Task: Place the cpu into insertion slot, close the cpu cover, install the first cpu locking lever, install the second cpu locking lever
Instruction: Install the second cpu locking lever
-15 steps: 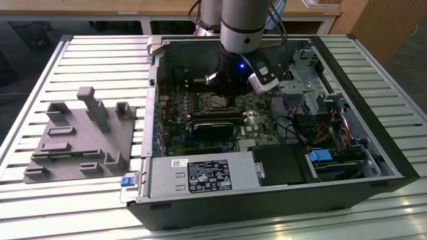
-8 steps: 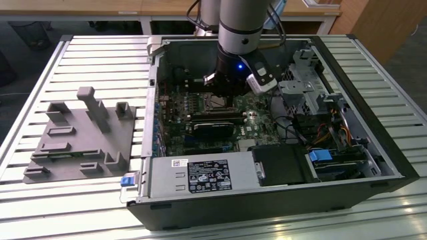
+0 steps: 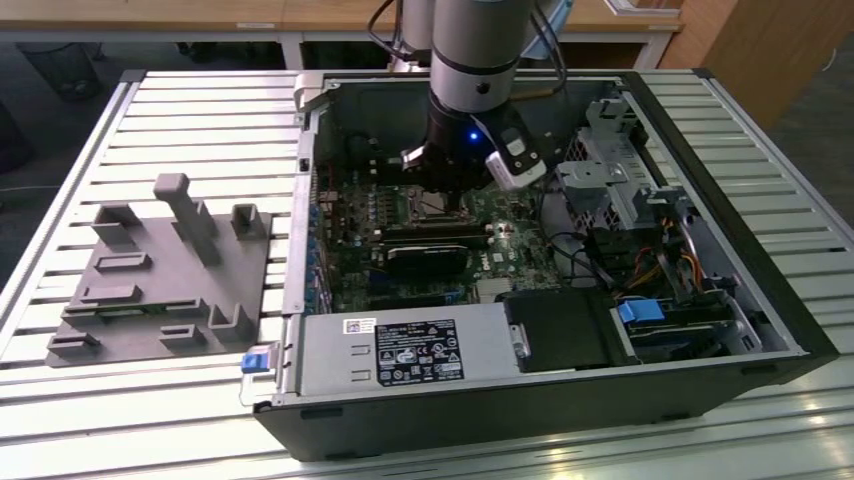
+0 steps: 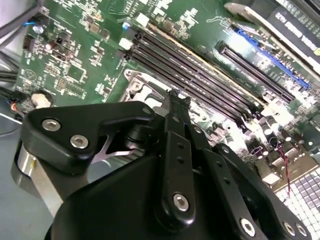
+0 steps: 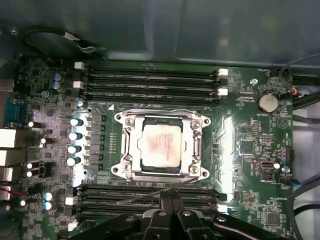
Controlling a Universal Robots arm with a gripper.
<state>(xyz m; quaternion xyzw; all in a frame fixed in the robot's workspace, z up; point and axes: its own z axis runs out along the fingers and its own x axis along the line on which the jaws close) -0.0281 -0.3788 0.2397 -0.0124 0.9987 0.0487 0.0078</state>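
One cpu (image 5: 161, 145) seated; cpu cover (image 5: 195, 145) closed.

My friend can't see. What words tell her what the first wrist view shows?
A silvery cpu sits in its insertion slot on a green motherboard, with the metal cpu cover closed around it. Long black memory slots run on two sides, and the black gripper hangs nearby.

One open black computer tower case (image 3: 747, 330). One green motherboard (image 5: 250, 150). One square silvery-faced cpu (image 5: 161, 145), centre frame. One silvery windowed cpu cover (image 5: 196, 145). One round silver coin battery (image 5: 267, 102), upper right. One grey moulded fixture tray (image 3: 120, 300), left.
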